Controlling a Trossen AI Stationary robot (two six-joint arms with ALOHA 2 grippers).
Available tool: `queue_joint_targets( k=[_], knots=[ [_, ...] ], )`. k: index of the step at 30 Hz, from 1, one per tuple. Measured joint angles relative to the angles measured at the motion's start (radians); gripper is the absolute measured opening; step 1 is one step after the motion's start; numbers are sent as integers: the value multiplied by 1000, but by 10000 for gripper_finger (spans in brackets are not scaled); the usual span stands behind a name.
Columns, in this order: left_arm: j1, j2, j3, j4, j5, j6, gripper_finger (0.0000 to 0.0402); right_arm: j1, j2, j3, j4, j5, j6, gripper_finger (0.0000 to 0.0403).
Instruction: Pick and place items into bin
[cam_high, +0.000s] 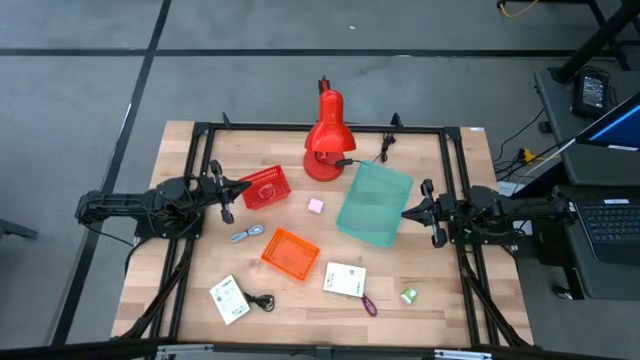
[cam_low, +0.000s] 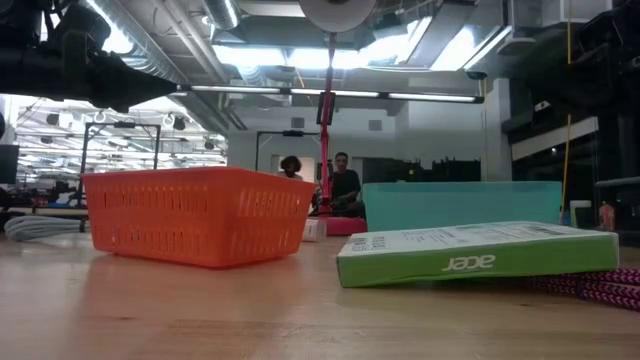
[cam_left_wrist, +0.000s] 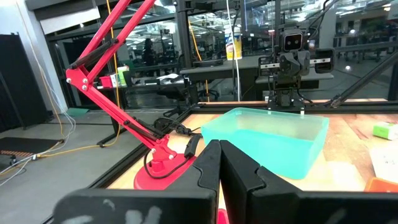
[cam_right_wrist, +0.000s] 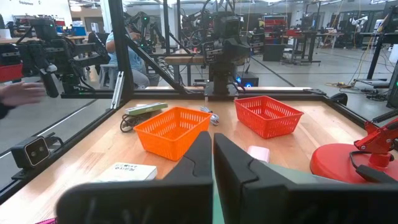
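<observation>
My left gripper (cam_high: 238, 188) is shut and hovers just left of a red basket (cam_high: 265, 187); its closed fingers (cam_left_wrist: 217, 169) point across the table. My right gripper (cam_high: 404, 212) is shut at the right edge of the teal bin (cam_high: 374, 203). On the wood lie the pink cube (cam_high: 316, 206), the blue-silver piece (cam_high: 246, 234), two white boxes (cam_high: 229, 299) (cam_high: 345, 281), the black cable (cam_high: 262, 300), the purple strap (cam_high: 368, 304) and the green piece (cam_high: 409, 295). In the right wrist view the pink cube (cam_right_wrist: 259, 153) lies beyond the fingers.
The red desk lamp (cam_high: 325, 140) stands at the far edge, its base beside the teal bin. An orange basket (cam_high: 290, 252) sits mid-table, near the boxes. A black frame (cam_high: 300, 127) runs round the tabletop. People sit in the room beyond (cam_low: 343, 185).
</observation>
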Motion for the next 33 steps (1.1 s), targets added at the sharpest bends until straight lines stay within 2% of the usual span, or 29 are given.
queue_joint_targets(
  k=[24, 26, 31, 33],
  knots=[
    [0, 0, 0, 0, 4, -2, 4, 0, 0, 0, 4, 0, -12, 0],
    [0, 0, 0, -3, 49, 0, 3, 0, 0, 0, 3, 0, -6, 0],
    [0, 0, 0, -8, 269, 6, 2, 0, 0, 0, 9, 1, -55, 0],
    [0, 0, 0, -8, 299, -6, 2, 0, 0, 0, 20, 1, -79, 0]
  ],
)
